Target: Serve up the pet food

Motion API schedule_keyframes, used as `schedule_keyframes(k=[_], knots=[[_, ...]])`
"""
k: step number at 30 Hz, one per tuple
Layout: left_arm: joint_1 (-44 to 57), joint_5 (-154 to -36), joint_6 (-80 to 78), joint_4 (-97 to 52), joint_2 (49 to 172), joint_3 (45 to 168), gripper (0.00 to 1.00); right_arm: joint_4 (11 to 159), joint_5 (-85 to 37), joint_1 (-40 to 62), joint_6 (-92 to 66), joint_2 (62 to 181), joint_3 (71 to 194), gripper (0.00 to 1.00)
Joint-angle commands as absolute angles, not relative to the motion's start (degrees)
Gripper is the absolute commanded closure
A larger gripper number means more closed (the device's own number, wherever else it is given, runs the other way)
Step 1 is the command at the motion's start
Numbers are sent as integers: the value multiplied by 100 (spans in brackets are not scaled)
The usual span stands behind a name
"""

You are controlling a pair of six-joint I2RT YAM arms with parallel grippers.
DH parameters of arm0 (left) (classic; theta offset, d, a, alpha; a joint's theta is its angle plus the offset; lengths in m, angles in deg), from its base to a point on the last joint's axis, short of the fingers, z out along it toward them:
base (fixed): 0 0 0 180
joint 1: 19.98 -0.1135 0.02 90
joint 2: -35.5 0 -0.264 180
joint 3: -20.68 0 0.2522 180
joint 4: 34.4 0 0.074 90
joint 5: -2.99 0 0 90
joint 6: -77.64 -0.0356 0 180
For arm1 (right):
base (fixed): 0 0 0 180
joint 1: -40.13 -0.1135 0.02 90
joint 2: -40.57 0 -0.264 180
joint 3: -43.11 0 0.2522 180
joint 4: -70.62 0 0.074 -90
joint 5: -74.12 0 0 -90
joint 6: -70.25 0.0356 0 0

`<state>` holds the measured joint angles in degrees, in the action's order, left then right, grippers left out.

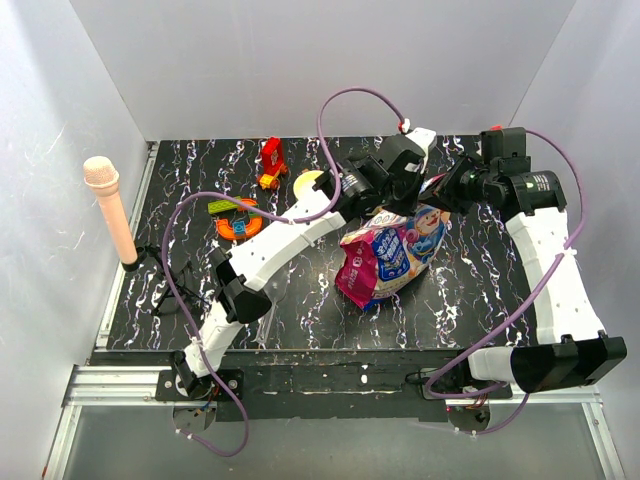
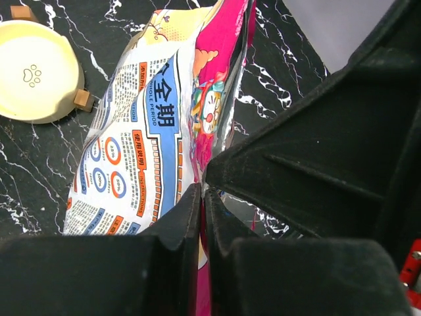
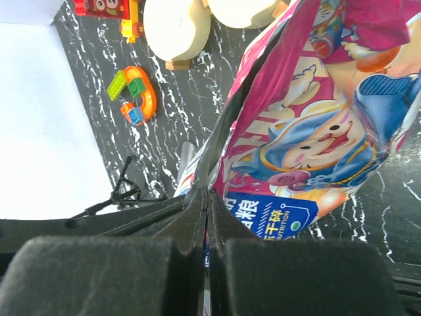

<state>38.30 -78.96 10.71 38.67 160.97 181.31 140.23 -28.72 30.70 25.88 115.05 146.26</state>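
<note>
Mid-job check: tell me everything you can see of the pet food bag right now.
The pet food bag is a glossy, foil-like pouch. Its front is magenta and blue with cartoon figures; its back is white with printed text and charts. It slumps on the black marbled table, bottom toward the arms, top raised. The left pincer and right pincer are each shut on its top edge. Its walls look slightly parted there; no kibble shows. A cream paw-print bowl sits close beside it.

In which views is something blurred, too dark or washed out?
Top external: evenly lit, sharp, the bag clear. Left wrist: the left hand is a dark mass near the lens, the bag print readable. Right wrist: the white wall is washed out, the right hand dark.
</note>
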Motion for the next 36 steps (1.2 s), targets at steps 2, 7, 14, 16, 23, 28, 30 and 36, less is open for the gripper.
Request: schedule_keyframes(k=[2,7,14,16,23,28,30,36], knots=[[3627,-7146,891,4274,15979,18385,100,14748,-1958,3072,1990,11300,14688,99],[3601,-7180,952,4054,15723,18262,100,14827,-1843,3055,1892,11177,14513,99],[3583,-7444,997,3939,15539,18236,100,14696,-1868,3046,1875,10702,13818,99],[3583,-7488,988,3878,15495,18114,100,14599,-2166,3055,1857,10728,14001,99],[3574,-7998,1102,3711,15486,17990,100,14854,-2712,3266,2884,11430,15442,69],[3574,-8147,1084,3711,15503,17972,100,14906,-2774,3266,3158,11791,15821,67],[3574,-8191,1119,3720,15512,17963,100,14916,-2853,3257,3175,11871,15848,66],[3574,-8288,1137,3737,15486,17884,100,14748,-2880,3169,3202,11915,15733,62]])
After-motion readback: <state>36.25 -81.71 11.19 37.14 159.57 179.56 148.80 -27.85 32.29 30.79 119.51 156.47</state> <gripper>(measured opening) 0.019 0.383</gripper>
